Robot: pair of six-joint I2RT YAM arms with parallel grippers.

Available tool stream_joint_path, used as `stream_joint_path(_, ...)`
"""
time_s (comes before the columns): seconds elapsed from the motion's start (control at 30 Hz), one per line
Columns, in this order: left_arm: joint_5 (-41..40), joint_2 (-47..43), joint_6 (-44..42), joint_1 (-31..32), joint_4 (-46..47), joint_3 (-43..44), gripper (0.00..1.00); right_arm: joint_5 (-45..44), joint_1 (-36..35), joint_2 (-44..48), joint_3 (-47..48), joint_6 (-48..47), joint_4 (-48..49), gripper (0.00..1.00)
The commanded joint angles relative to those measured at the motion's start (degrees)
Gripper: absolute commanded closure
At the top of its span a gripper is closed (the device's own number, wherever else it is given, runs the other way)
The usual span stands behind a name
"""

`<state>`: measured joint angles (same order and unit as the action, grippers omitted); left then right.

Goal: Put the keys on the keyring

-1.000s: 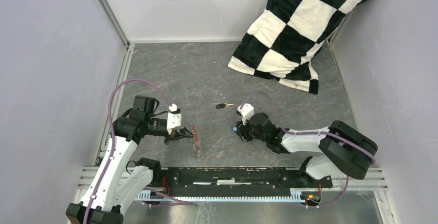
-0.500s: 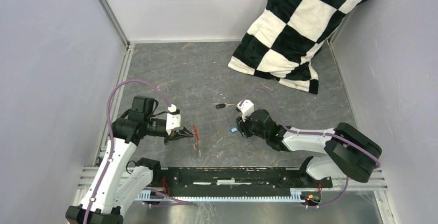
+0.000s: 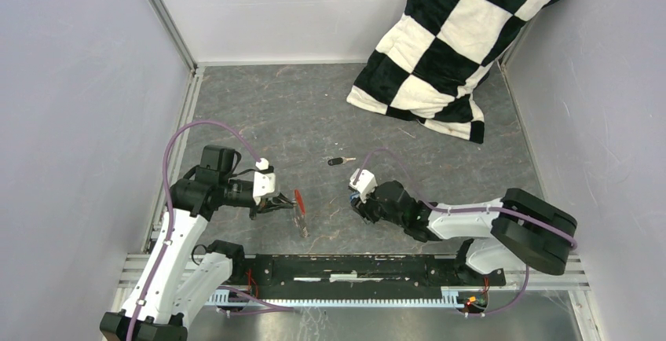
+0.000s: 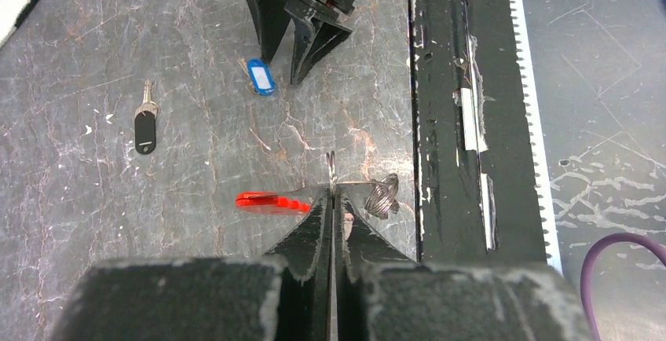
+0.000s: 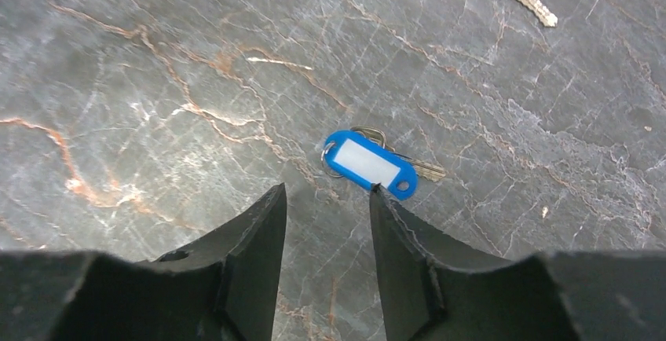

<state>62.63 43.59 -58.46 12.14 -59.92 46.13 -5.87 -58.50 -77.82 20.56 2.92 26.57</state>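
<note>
Your left gripper (image 4: 331, 192) is clamped shut on the thin metal ring of the keyring (image 4: 332, 166) and holds it edge-on. The red tag (image 4: 267, 202) sticks out to one side and a wire coil (image 4: 382, 196) to the other. Your right gripper (image 5: 326, 190) has its jaws apart and holds nothing. It is poised at the blue-tagged key (image 5: 369, 165), which lies flat on the worktop (image 5: 157, 58). One fingertip appears to touch the tag's edge, but contact is uncertain. The black-headed key (image 4: 144, 130) lies flat, apart from both grippers.

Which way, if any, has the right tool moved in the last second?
Yes. The right tool shifted left and slightly nearer, judged against the black key.
</note>
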Motion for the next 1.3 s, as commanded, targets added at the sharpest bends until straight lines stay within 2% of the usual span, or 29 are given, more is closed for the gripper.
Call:
stream_joint_path(0.0,0.04,-0.35,-0.49,0.25,0.25,2.43,0.98,-2.44,-0.19,-2.85,3.41,-2.48,3.37,0.53)
stream_joint_path(0.5,-0.67,0.09,-0.58,0.24,-0.11,2.69,0.98,-6.06,-1.53,-7.1,5.13,-2.46,3.82,0.63)
stream_joint_path(0.6,-1.02,0.02,-0.38,0.21,-0.06,2.82,0.98,-6.62,-1.53,-8.31,5.41,-2.37,3.89,0.74)
stream_joint_path(0.73,-1.31,0.09,-0.66,0.17,-0.52,3.04,0.98,-7.72,-1.48,-7.82,6.14,-2.45,3.28,1.0)
stream_joint_path(1.07,-1.24,0.18,-0.86,0.22,-1.27,3.44,0.98,1.09,-1.44,3.79,5.87,-4.19,0.3,1.0)
stream_joint_path(1.2,-1.13,-0.06,-0.89,0.17,-1.21,3.31,0.98,-0.98,-1.0,5.78,4.16,-3.01,-0.68,0.99)
stream_joint_path(1.27,-0.97,-0.09,-0.95,0.2,-1.25,3.27,0.98,-3.27,-0.68,4.76,4.52,-1.95,-1.67,0.76)
